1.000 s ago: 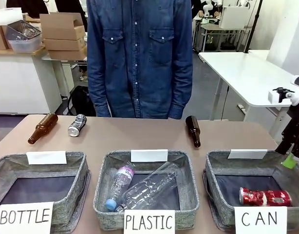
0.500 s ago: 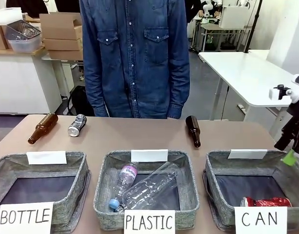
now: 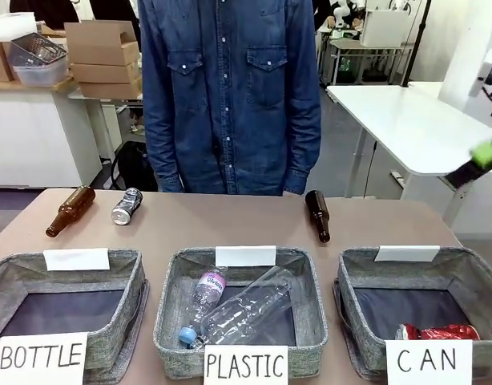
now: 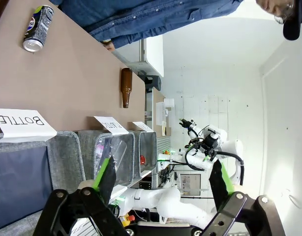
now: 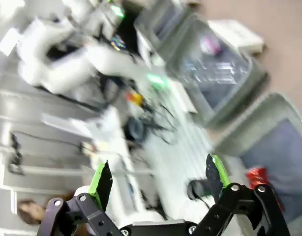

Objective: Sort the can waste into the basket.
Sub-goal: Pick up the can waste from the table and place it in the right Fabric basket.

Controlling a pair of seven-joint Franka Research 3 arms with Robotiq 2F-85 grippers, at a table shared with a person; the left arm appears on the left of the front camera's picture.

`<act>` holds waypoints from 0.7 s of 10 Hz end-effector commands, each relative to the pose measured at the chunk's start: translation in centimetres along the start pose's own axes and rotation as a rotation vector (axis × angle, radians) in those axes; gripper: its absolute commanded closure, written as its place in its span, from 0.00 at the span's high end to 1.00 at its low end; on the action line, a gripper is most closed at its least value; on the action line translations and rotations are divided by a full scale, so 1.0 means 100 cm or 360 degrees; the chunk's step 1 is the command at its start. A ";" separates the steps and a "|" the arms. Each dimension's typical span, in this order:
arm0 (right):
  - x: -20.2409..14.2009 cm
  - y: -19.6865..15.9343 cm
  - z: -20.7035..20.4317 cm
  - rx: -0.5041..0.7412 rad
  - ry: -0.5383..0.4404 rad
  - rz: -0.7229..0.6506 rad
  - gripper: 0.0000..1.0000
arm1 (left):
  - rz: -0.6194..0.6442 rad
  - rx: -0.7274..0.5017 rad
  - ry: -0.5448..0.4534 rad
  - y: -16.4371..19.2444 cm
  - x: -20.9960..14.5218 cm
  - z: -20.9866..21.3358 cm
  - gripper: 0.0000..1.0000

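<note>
The red can point(image 3: 437, 331) lies in the front of the CAN basket point(image 3: 352, 281) at the right. A silver can with black print point(image 3: 127, 206) lies on the table at the far left, beside a brown bottle. My right gripper point(image 5: 158, 179) is open and empty, high above the table's right edge; one green pad point(image 3: 486, 153) shows there. Its blurred wrist view looks down on the red can point(image 5: 258, 178) in the basket point(image 5: 284, 142). My left gripper point(image 4: 162, 178) is open and empty, well back from the silver can point(image 4: 38, 28).
A BOTTLE basket point(image 3: 70, 273) stands at the left, and a PLASTIC basket point(image 3: 170, 285) holding clear bottles in the middle. Brown bottles lie at the far left point(image 3: 70, 211) and right of centre point(image 3: 318, 215). A person in a denim shirt point(image 3: 230, 88) stands at the far side.
My right gripper has risen from just above the CAN basket, up and to the right. The red can has settled lower at the basket's front.
</note>
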State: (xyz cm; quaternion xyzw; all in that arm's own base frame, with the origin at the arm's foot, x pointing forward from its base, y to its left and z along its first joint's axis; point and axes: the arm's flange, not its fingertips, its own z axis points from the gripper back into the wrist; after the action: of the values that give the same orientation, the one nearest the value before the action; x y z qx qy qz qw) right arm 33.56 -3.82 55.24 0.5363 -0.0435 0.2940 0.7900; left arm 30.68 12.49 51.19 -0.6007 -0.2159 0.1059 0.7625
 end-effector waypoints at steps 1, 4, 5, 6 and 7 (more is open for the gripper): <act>0.004 -0.016 0.011 0.0889 -0.2000 -0.0839 1.00 | -0.0032 -0.0034 -0.0001 0.000 0.000 0.000 1.00; 0.000 0.000 0.000 0.0000 0.0000 0.0000 1.00 | -0.0032 -0.0034 -0.0001 0.000 0.000 0.000 1.00; 0.000 0.000 0.000 0.0000 0.0000 0.0000 1.00 | -0.0032 -0.0034 -0.0001 0.000 0.000 0.000 1.00; 0.000 0.000 0.000 0.0000 0.0000 0.0000 1.00 | -0.0032 -0.0034 -0.0001 0.000 0.000 0.000 1.00; 0.000 0.000 0.000 0.0000 0.0000 0.0000 1.00 | -0.0032 -0.0034 -0.0001 0.000 0.000 0.000 1.00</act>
State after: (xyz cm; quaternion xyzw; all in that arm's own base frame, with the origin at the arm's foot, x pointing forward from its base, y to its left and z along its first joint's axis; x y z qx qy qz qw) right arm 33.67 -3.13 55.32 0.5367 -0.0393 0.2878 0.7922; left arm 30.69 12.48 51.18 -0.6007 -0.2158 0.1059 0.7625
